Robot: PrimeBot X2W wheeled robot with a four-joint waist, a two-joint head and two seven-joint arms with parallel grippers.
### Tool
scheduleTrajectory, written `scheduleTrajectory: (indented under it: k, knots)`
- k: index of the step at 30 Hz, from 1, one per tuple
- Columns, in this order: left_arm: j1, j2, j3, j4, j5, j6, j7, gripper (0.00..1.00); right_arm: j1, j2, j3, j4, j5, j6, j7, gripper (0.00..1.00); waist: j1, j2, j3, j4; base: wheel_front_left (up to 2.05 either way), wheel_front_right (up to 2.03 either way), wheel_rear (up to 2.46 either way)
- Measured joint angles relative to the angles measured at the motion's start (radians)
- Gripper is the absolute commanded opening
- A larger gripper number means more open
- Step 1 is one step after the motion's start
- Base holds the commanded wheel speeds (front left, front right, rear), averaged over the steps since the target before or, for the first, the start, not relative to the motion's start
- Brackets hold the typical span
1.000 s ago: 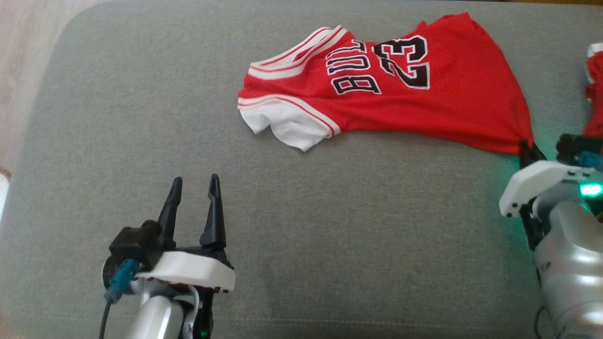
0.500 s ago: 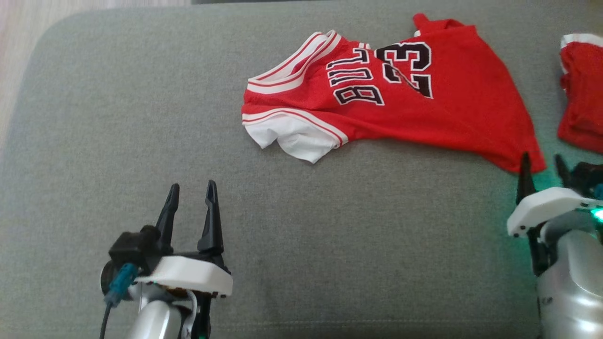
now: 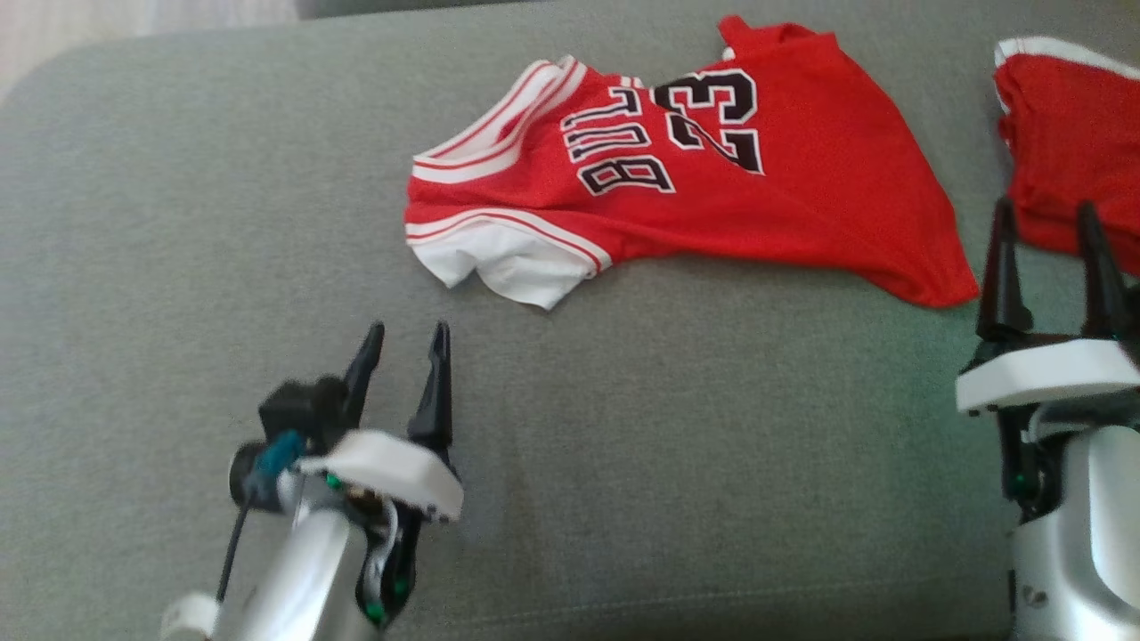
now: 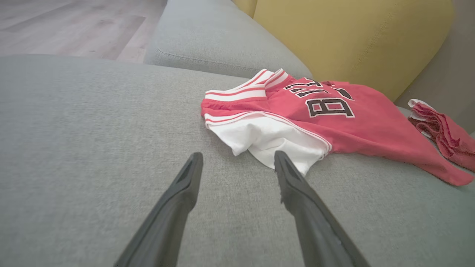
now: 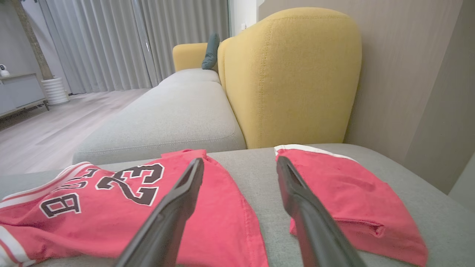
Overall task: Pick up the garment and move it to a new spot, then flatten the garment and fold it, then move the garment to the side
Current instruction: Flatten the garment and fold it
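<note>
Since the jersey [image 3: 712,178] lies rumpled but spread on the grey sofa cushion [image 3: 623,463], we judge the flattening step to be the one in hand. Its long axis runs crosswise to both sets of fingers, from one gripper's side to the other's.

Our left gripper [image 3: 410,329] hovers with its jaws spread wide and nothing between them. The jersey's white-trimmed end [image 3: 499,267] sits ahead of its fingertips and a little to their right, near but apart from them.

Our right gripper [image 3: 1045,209] is likewise spread and empty. The hem corner [image 3: 944,289] lies just beside its left finger, a little back from the tip, so this arm is the nearer of the two. A second red garment [image 3: 1069,133] lies just ahead of the right gripper's fingers and to their right, with a strip of bare cushion between it and the jersey.

We reckon the coming move turns on that layout. Each arm has its own end of the jersey within easy reach, and pulling the two ends apart along the long axis should smooth the cloth. The right gripper would have to reach leftward only, or it may snag the neighbouring garment.
</note>
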Motion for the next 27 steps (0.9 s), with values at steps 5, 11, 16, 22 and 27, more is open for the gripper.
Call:
scheduleTrajectory:
  k: [5, 11, 16, 22, 27]
  knots:
    - [-0.123, -0.002, 0.002, 0.132, -0.007, -0.002, 0.0, 1.0, 0.009, 0.002, 0.071, -0.062, 0.053, 0.0, 0.009, 1.0, 0.0, 0.0, 0.042, -0.037, 0.0, 0.0, 0.0]
    - [-0.214, 0.001, 0.03, 0.276, -0.024, -0.016, 0.0, 1.0, 0.009, 0.002, 0.098, -0.09, 0.065, 0.0, 0.012, 1.0, 0.0001, 0.0, 0.085, -0.086, 0.0, 0.0, 0.0]
    - [-0.265, 0.008, 0.044, 0.338, -0.029, -0.021, 0.0, 1.0, 0.009, 0.002, 0.1, -0.098, 0.075, 0.0, 0.009, 1.0, 0.0001, 0.0, 0.107, -0.118, 0.0, 0.0, 0.0]
    - [-0.275, 0.008, 0.066, 0.282, -0.019, -0.046, 0.0, 0.0, 0.016, 0.002, 0.094, -0.097, 0.078, 0.0, -0.001, 1.0, 0.0001, 0.0, 0.102, -0.123, 0.0, 0.0, 0.0]
    - [-0.205, 0.007, 0.066, 0.17, -0.002, -0.071, 0.0, 0.0, 0.05, 0.002, 0.088, -0.086, 0.078, 0.0, -0.002, 1.0, 0.0, 0.0, 0.076, -0.1, 0.0, 0.0, 0.0]
